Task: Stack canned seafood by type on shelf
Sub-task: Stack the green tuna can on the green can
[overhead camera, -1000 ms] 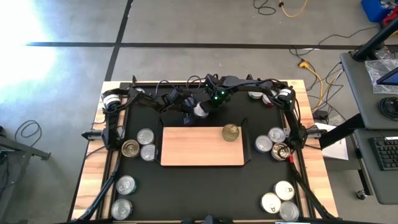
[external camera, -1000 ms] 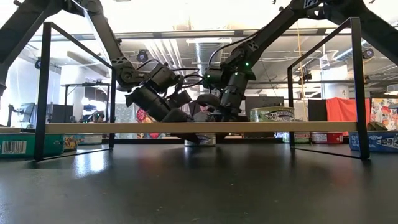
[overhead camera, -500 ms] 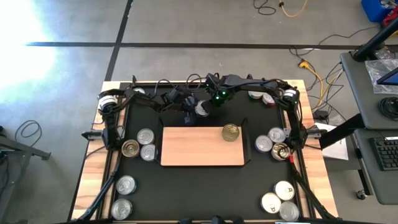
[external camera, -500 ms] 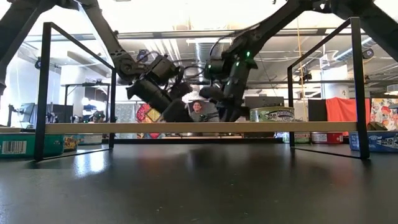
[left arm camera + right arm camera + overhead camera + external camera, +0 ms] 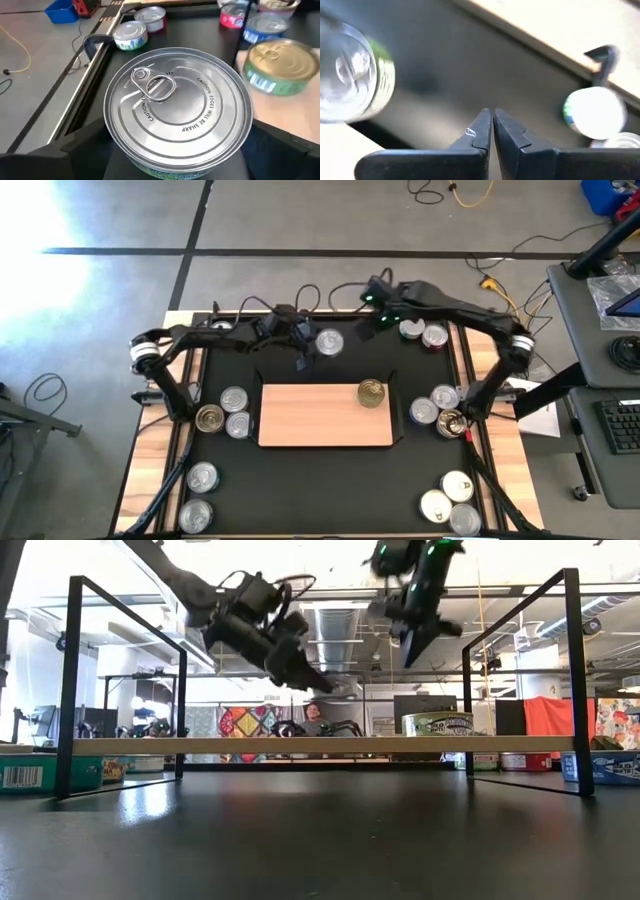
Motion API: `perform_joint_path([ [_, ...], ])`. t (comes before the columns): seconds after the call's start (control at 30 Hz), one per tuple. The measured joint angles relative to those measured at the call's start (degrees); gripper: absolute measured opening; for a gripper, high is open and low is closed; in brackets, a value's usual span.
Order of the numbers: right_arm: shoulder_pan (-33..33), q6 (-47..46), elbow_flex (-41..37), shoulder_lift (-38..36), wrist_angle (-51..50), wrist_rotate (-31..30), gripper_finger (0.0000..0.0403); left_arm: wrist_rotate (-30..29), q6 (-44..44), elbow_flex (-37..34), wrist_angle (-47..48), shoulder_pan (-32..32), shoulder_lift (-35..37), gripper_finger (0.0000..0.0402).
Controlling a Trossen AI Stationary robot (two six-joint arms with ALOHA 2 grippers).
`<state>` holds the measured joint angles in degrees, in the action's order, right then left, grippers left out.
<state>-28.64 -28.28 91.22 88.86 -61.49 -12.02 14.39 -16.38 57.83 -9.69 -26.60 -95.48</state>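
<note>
A silver-topped can (image 5: 177, 107) with a pull tab sits between the fingers of my left gripper (image 5: 315, 345), which is shut on it above the black mat (image 5: 330, 465), behind the far edge of the shelf (image 5: 325, 420). The shelf is a light-wood board in a thin black frame. A gold-topped can (image 5: 371, 392) with a green side stands on the board's far right part. My right gripper (image 5: 492, 124) is shut on nothing, raised high over the far middle of the table (image 5: 415, 630). My left gripper pinches the silver can by its round side wall (image 5: 112, 145), one finger (image 5: 75, 150) on each opposite side. The fingers come from the table's left, slanting a little downward. The can is lifted clear of the mat, top up and nearly level.
Loose cans lie in groups on the mat: left of the shelf (image 5: 225, 412), front left (image 5: 200, 492), right of the shelf (image 5: 438, 408), front right (image 5: 450, 502), and three at the far edge (image 5: 422, 333). The shelf's black frame posts (image 5: 70, 690) rise above the board.
My left gripper has risen from behind the shelf with the silver can, lifting it clear of the mat. My right gripper, shut all along, has drawn away from that can, going up and toward the table's far right while tipping more steeply downward.
</note>
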Motion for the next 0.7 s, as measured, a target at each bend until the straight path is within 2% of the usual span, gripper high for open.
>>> perform_joint_path([
  [0.13, 0.30, -3.53, -0.05, -5.24, 0.07, -3.17, 0.0013, -0.22, 2.68, 0.98, 1.16, 1.55, 2.17, 0.0357],
  [0.27, 2.01, -3.50, -0.07, -8.94, 0.07, -4.80, 0.0013, -3.17, 1.33, 2.26, 7.83, 6.06, 3.61, 0.0357],
  [0.33, 4.37, -0.17, -0.11, -10.26, 0.02, -8.06, 0.0013, -5.99, -0.34, 4.30, 11.22, 8.86, 4.00, 0.0357],
  [0.4, 7.78, 2.61, -0.11, -11.63, -0.05, -13.23, 0.0013, -6.26, 0.34, 6.27, 15.03, 10.53, 4.10, 0.0357],
  [0.5, 12.75, 3.36, -0.11, -13.87, -1.57, -19.78, 0.0013, -6.64, 5.65, 8.06, 19.29, 11.23, 3.58, 0.0357],
  [0.63, 18.11, 3.34, -0.12, -16.85, -5.19, -22.45, 0.0013, -10.20, 12.79, 9.28, 19.26, 11.14, 4.14, 0.0357],
  [0.7, 20.83, 5.31, -0.58, -18.00, -6.32, -25.72, 0.0013, -11.29, 16.10, 9.68, 19.75, 11.49, 4.48, 0.0357],
])
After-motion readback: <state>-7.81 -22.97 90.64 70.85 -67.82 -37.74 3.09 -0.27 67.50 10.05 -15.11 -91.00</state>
